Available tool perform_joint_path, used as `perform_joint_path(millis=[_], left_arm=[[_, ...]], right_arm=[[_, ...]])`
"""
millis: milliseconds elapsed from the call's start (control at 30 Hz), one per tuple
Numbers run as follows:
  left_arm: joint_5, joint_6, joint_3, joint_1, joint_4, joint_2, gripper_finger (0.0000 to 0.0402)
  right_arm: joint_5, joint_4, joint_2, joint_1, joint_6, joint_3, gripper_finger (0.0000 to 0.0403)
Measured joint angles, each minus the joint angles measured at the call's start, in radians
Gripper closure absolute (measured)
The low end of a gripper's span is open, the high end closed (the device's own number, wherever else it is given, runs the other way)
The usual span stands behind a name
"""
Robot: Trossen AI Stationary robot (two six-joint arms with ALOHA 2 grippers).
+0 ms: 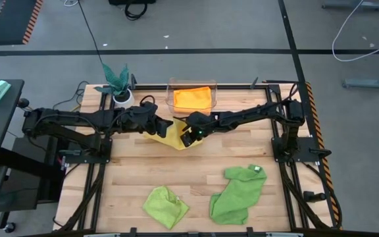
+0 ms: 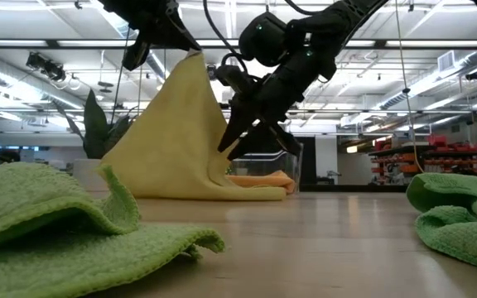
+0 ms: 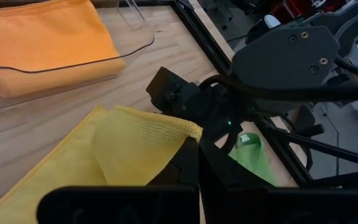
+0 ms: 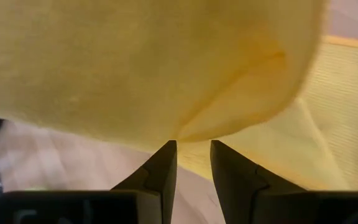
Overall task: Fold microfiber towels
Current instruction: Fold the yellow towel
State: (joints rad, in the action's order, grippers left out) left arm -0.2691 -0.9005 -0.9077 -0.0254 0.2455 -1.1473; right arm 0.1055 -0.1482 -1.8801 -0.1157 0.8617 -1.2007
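Holding: left gripper (image 1: 165, 125) is clamped tight on a top corner of the yellow towel (image 2: 176, 136), hoisting it so the cloth hangs like a tent with its lower edge lying on the table (image 1: 196, 178). My guess is it's lifted so the other arm can get at a free edge.

Right arm: right gripper (image 4: 191, 149) sits right against the hanging yellow cloth, fingers (image 4: 160, 165) a bit apart with the fabric edge just at the tips. Can't tell if it actually has any cloth pinched yet; looks more like lining up for a grab.

Already done, probably: orange towel (image 1: 193, 98) lies flat and folded in the clear bin (image 1: 171, 85) at the back of the table, just behind both grippers.

Still waiting: lime green towel (image 1: 165, 205) and the bigger mid-green towel (image 1: 237, 194), white tag showing, are both rumpled near the front edge, well apart from the action.

Bystander: teal-leaved plant (image 1: 118, 80) in its white pot stands at the back left, close to the left arm.

In the way: the two grippers are crowded together over one small towel, so bumping each other seems like the main risk. The bin is near enough that a wide swing could nudge it.
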Motion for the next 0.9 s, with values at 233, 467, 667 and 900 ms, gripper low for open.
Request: perform_joint_path(millis=[233, 467, 667, 900], left_arm=[[0.000, 0.008, 0.000, 0.000, -0.010, 0.000, 0.0400], [0.000, 0.023, 0.000, 0.000, -0.020, 0.000, 0.0400], [0.000, 0.050, 0.000, 0.000, -0.053, 0.000, 0.0400], [0.000, 0.059, 0.000, -0.006, -0.066, 0.001, 0.0400]], right_arm=[[0.000, 0.042, 0.000, -0.011, 0.038, 0.000, 0.0298], [-0.007, 0.035, 0.000, -0.025, 0.053, 0.000, 0.0298], [-0.010, 0.020, -0.005, -0.033, 0.070, 0.000, 0.0298], [-0.018, 0.028, -0.005, -0.041, 0.086, 0.000, 0.0298]])
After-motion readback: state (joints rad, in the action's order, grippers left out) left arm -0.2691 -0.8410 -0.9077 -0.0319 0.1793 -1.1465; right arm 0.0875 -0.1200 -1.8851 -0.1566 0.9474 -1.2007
